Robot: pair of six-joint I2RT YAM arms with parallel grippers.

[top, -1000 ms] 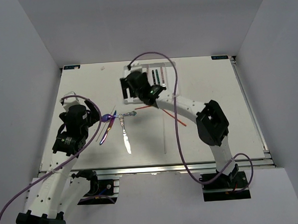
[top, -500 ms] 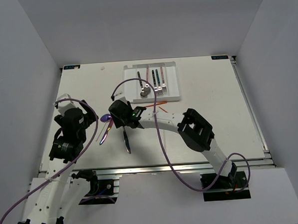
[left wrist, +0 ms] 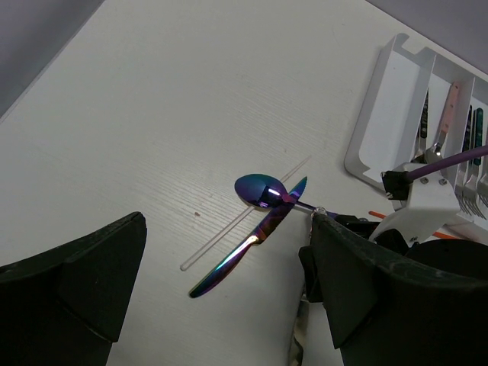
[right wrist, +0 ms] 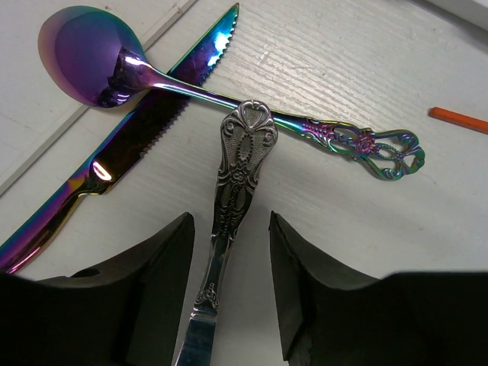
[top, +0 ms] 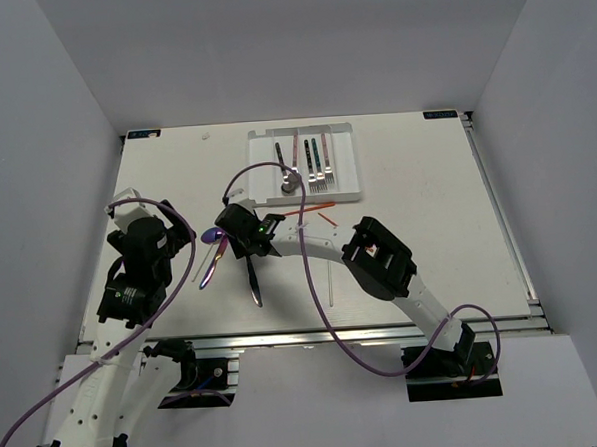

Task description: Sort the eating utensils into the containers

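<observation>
Sorting is partly done. At left, the left gripper (left wrist: 227, 248) hangs wide open and empty above the table, holding nothing. Just right of it, a clear chopstick (left wrist: 244, 217) lies loose, with a purple knife (right wrist: 145, 130) and purple spoon (right wrist: 191, 90) crossed over each other beside it. The silver knife (right wrist: 232, 191) lies with its handle tip against the spoon's stem. The right gripper (right wrist: 230, 221) is low over that handle with jaws about half open on either side (a gap shows on both sides, so nothing is held). Farther right, 2 red chopsticks (top: 303, 212) lie near the tray (top: 346, 166). The tray, at the far side, already holds about 5 utensils in its slots. At least 6 pieces remain on the table; the silver knife looks next.
</observation>
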